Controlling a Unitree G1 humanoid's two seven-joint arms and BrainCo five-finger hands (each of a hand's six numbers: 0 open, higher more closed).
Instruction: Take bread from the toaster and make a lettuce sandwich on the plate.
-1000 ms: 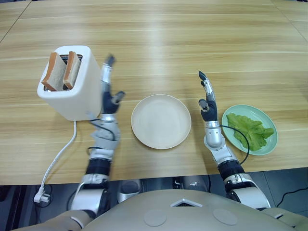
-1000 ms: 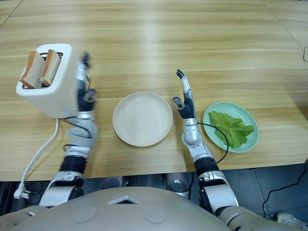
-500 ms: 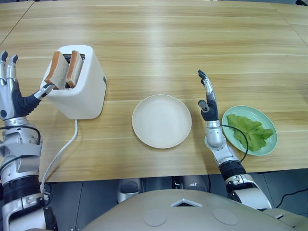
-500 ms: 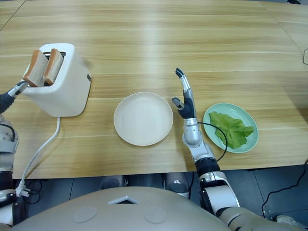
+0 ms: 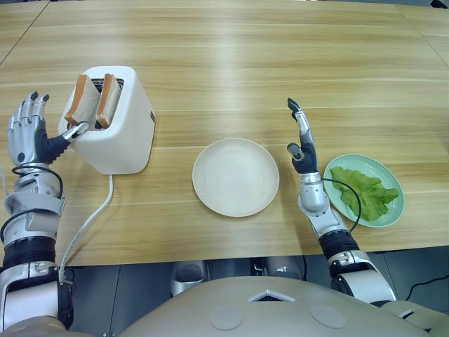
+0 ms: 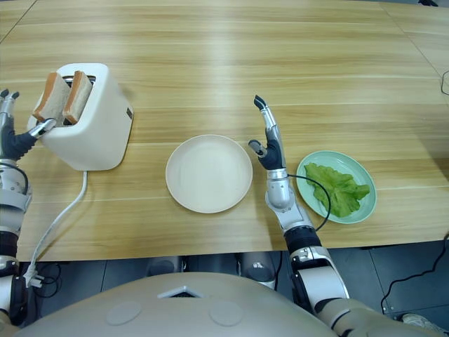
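Bread slices (image 5: 92,104) stick up from toaster (image 5: 121,137); left hand (image 5: 29,137) just left of it, fingers wide (thumb by outer slice). Risk: sideways grab shoves toaster. Right hand (image 5: 303,144) well right of toaster, fingers straight, empty.

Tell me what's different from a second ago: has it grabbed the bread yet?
Not yet. The left robot hand swung from between the toaster and the plate round to the toaster's left side, and its thumb is now by the bread slices. It holds nothing. The toaster shifted slightly rightward. The right robot hand, plate and lettuce stayed put.
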